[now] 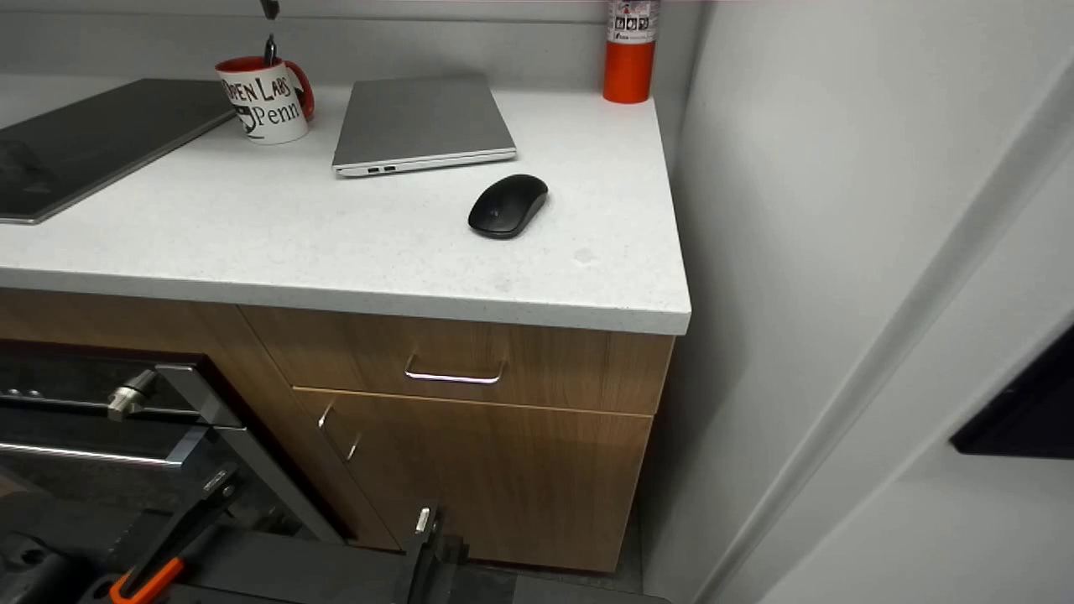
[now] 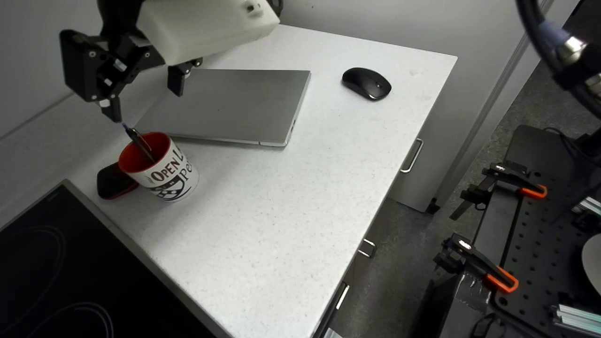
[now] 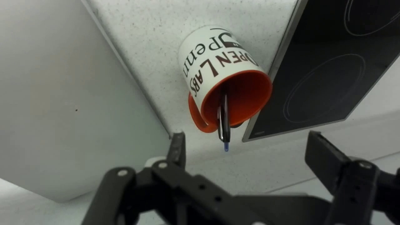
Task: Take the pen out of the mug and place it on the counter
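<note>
Gripper [image 3: 247,148] spread wide, and this pen [image 3: 224,122] looks light, stiff, maybe slick: pinch it where it clears the mug [image 3: 215,59]!

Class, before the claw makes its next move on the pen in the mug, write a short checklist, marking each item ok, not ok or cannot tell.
1. Claw open: ok, its jaws stand well apart.
2. Pen end exposed: ok, its blue tip sticks out of the mug.
3. Mug upright on the counter: ok.
4. Claw around the pen: not ok, an exterior view shows a gap above the pen.
5. Pen loose inside: cannot tell, its lower end is hidden.
6. Obstacles located: ok, the closed laptop and the mouse lie on the counter.
</note>
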Available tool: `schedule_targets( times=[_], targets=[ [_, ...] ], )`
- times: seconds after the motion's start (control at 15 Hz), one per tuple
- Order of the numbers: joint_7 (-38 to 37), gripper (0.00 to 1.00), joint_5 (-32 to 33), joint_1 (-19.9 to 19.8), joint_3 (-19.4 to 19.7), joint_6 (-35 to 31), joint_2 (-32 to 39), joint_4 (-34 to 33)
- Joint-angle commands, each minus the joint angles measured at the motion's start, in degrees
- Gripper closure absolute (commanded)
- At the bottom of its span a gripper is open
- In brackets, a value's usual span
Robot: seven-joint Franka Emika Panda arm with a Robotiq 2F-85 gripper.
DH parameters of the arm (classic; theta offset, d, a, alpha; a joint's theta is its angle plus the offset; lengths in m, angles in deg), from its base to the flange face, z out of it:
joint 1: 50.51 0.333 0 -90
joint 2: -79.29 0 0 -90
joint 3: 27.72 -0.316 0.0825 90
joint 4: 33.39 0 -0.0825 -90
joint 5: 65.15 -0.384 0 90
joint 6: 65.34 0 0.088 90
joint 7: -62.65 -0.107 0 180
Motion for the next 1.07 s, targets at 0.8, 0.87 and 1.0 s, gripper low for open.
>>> schedule_targets(
  times=[0.8,0.87,1.0],
  targets=[
    [0.9,0.0,1.3,-3.7,-5.5,-3.0,8.4,-5.6],
    [0.9,0.0,1.6,-3.6,-5.6,-3.6,8.9,-5.8],
    [1.2,0.0,2.3,-3.5,-5.9,-5.7,10.3,-6.4]
  ],
)
